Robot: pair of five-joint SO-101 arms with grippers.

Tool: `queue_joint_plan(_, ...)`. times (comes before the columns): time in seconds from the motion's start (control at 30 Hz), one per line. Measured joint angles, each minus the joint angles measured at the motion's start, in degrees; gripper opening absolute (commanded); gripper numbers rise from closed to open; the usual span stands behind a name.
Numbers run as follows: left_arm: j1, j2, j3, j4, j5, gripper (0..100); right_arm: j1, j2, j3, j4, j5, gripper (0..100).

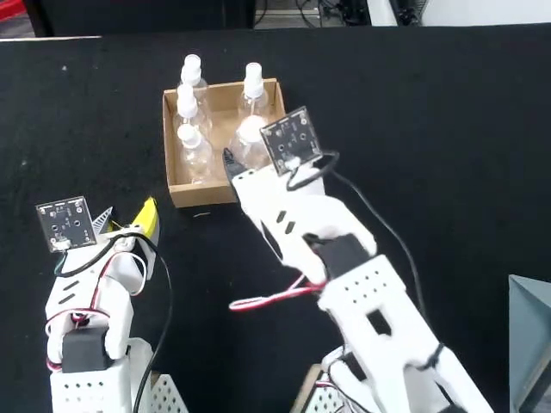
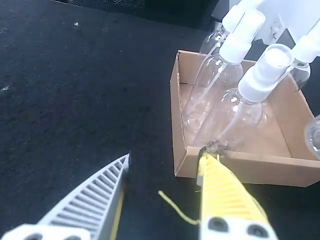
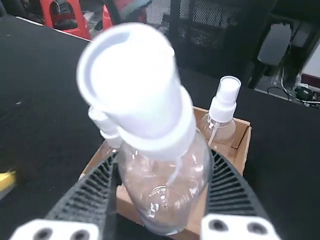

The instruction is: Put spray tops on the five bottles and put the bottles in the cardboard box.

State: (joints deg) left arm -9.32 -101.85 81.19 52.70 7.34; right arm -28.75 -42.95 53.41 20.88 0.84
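Observation:
The cardboard box point(image 1: 200, 194) stands at the middle of the black table. Three clear bottles with white spray tops stand along one side of it point(image 1: 188, 105), and another point(image 1: 253, 84) stands in the far corner of the other side. My right gripper point(image 1: 239, 162) is over the near part of the box, shut on a clear capped bottle point(image 3: 162, 195) with a white spray top point(image 3: 134, 85). That bottle is upright over the box point(image 3: 241, 136). My left gripper point(image 2: 164, 167) is open and holds nothing, well above the table to the left of the box's near left corner.
A loose yellow thread point(image 2: 175, 207) lies by the left gripper's yellow finger point(image 2: 226, 202). A grey object point(image 1: 529, 335) stands at the table's near right edge. Black tabletop point(image 1: 448, 129) stretches on both sides of the box.

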Motion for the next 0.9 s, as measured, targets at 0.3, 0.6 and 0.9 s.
queue_joint_plan(0.3, -0.88, 0.0, 0.0, 0.0, 0.0, 20, 0.09, 9.32, 0.0, -8.7, 0.0, 14.9)
queue_joint_plan(0.6, -1.58, 0.0, 0.0, 0.0, 0.0, 20, 3.25, 19.6, -4.57, -11.69, 0.0, 14.9)
queue_joint_plan(0.9, -1.58, 0.0, 0.0, 0.0, 0.0, 20, 3.96, 29.19, -9.05, -13.1, 0.0, 14.9)
